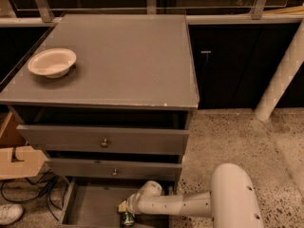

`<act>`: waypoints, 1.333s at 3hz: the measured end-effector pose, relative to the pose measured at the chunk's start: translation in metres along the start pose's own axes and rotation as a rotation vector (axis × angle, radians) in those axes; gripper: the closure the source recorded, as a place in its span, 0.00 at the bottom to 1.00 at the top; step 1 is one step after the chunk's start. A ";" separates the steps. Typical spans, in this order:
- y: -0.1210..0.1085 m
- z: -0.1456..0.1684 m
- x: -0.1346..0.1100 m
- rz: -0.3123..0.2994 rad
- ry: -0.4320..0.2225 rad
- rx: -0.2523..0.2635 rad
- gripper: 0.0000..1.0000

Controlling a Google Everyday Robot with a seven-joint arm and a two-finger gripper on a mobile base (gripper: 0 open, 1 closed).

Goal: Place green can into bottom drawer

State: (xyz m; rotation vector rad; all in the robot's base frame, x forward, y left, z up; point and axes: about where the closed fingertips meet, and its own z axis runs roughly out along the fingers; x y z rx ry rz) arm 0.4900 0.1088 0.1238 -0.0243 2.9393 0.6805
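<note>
The green can (pixel 127 218) shows at the bottom edge of the camera view, inside the open bottom drawer (pixel 90 208), near its front right part. My gripper (pixel 126 211) sits right over the can, at the end of my white arm that reaches in from the right. The can's lower part is cut off by the picture's edge. I cannot tell whether the can rests on the drawer floor.
The grey cabinet (pixel 114 61) carries a cream bowl (pixel 52 62) at its top left. Two upper drawers with round knobs (pixel 104 142) stand slightly open above the bottom one. A cardboard box (pixel 16 158), cables and a white shoe (pixel 9 213) lie left. A white pillar (pixel 285 70) stands right.
</note>
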 end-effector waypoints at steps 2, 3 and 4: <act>0.000 0.000 0.000 0.000 0.000 0.000 0.20; 0.000 0.000 0.000 0.000 0.000 0.000 0.00; 0.000 0.000 0.000 0.000 0.000 0.000 0.00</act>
